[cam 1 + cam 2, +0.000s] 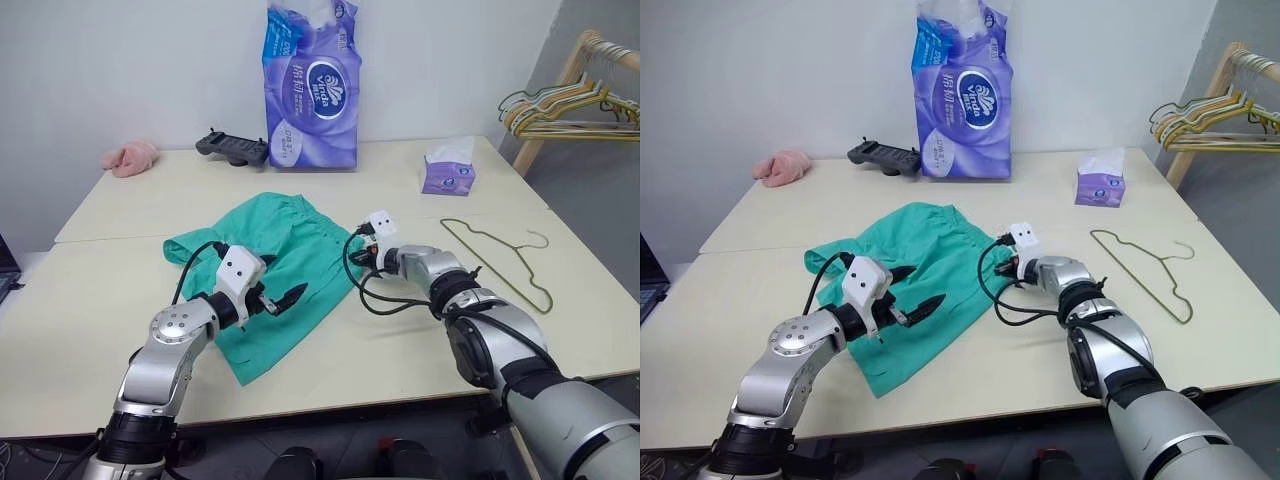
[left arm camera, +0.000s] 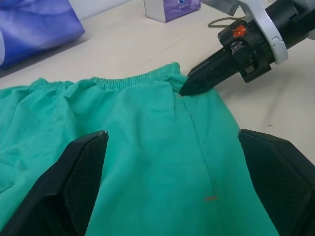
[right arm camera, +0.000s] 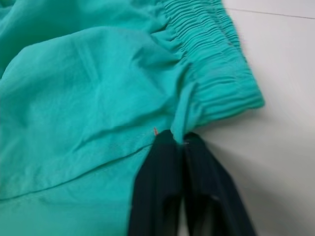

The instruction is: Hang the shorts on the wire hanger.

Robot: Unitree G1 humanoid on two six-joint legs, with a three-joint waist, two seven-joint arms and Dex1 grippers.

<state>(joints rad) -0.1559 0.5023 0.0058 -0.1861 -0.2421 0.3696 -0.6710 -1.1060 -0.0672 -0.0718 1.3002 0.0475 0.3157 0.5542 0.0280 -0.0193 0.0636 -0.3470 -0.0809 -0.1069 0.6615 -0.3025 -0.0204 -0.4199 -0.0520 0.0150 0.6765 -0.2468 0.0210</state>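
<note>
Right gripper (image 3: 179, 142) pinched teal-green soft fabric shorts (image 1: 275, 280) at edge beside gathered waistband. Left gripper (image 1: 283, 297) hovered over shorts, jaws wide apart, holding nothing. Thin olive-gold wire hanger (image 1: 500, 258) lay flat on cream bench (image 1: 120, 290), right of right gripper, apart from shorts.

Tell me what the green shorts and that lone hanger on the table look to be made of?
The shorts look like soft, matte woven cloth, probably cotton or a blend: they crease loosely and the waistband is gathered into fine elastic ribs. The wire hanger looks like thin bent metal wire with a dull olive-gold finish, possibly coated; its line is very slim and it holds a crisp triangle and hook.
</note>
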